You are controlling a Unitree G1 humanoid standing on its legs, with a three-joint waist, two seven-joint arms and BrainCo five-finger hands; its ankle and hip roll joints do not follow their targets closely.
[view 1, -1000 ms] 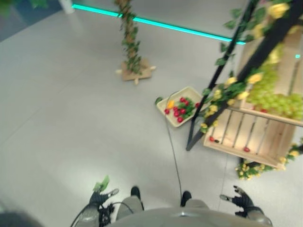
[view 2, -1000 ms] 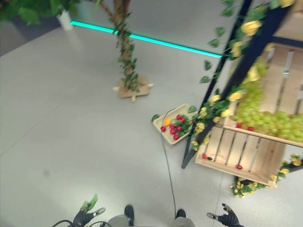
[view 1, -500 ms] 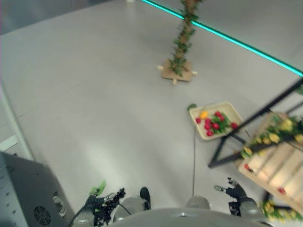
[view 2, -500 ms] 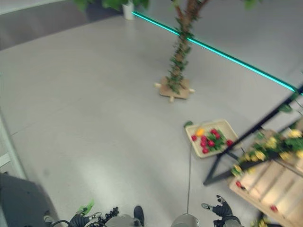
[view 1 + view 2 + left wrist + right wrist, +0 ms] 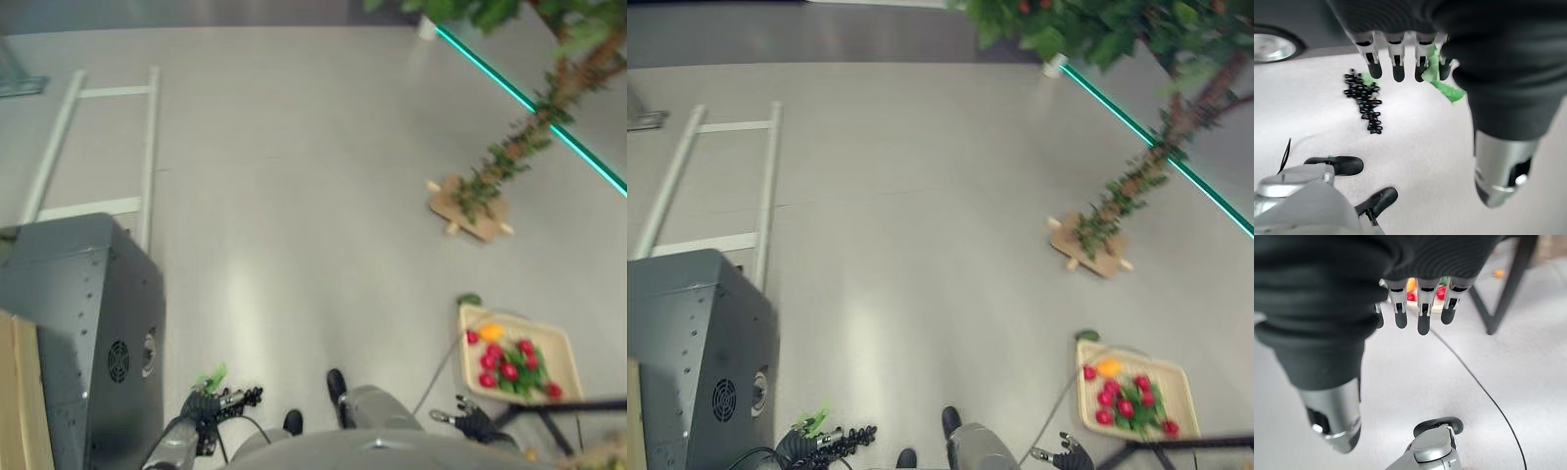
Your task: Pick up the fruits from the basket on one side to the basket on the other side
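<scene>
the left robot hand (image 5: 1400, 61) hangs low, fingers spread beside a dark grape bunch (image 5: 1364, 100). the right robot hand (image 5: 1420, 303) hangs released, the fruit basket (image 5: 563, 352) on the floor beyond it.

Seemingly black grapes (image 5: 1364, 100), green leaf (image 5: 1442, 85), cream basket (image 5: 560, 345).

View: the head camera has turned to the robot's left — the whole scene has shifted to the right since one second ago.
Wooden crates and grapes: gone out of the picture.
Tray of fruits (image 5: 520, 353): now at the lower right corner (before, near the middle).
Tree stand (image 5: 470, 206): moved from the upper middle to the right side.
Grey box (image 5: 83, 333): came into the picture at the lower left — half a second ago it was partly visible.
White ladder-like frame (image 5: 98, 147): new, lying on the floor at the upper left.
Dark grape bunch (image 5: 1364, 100): now seen lying on the floor beside the left hand (image 5: 201, 406).
</scene>
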